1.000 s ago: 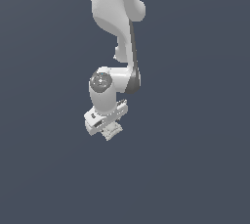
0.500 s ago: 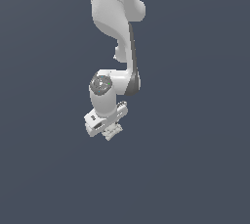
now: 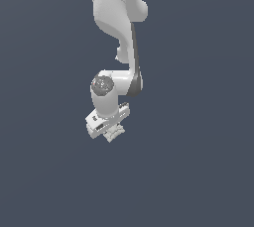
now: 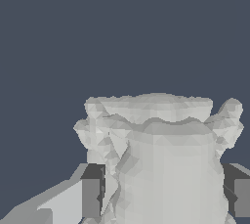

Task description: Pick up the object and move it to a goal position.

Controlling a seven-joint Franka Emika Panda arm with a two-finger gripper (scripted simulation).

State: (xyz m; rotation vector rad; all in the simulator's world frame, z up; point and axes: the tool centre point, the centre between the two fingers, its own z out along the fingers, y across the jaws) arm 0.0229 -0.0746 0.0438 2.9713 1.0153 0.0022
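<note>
The object (image 4: 156, 154), a pale grey-white lumpy thing with ridged edges, fills the space between my two fingers in the wrist view. A dark pad (image 4: 92, 196) presses one side of it, and the other pad (image 4: 234, 193) sits against the opposite side. In the exterior view the object (image 3: 115, 133) pokes out just below the white hand, and my gripper (image 3: 110, 131) is shut on it. The arm (image 3: 116, 18) hangs down from the top of that view, and the hand is tilted.
A flat dark blue-grey surface (image 3: 198, 161) lies all around the arm in the exterior view. No other objects, containers or edges show.
The hand with the object has stayed in the same place in the exterior view; only the wrist has turned slightly. The grip looks the same.
</note>
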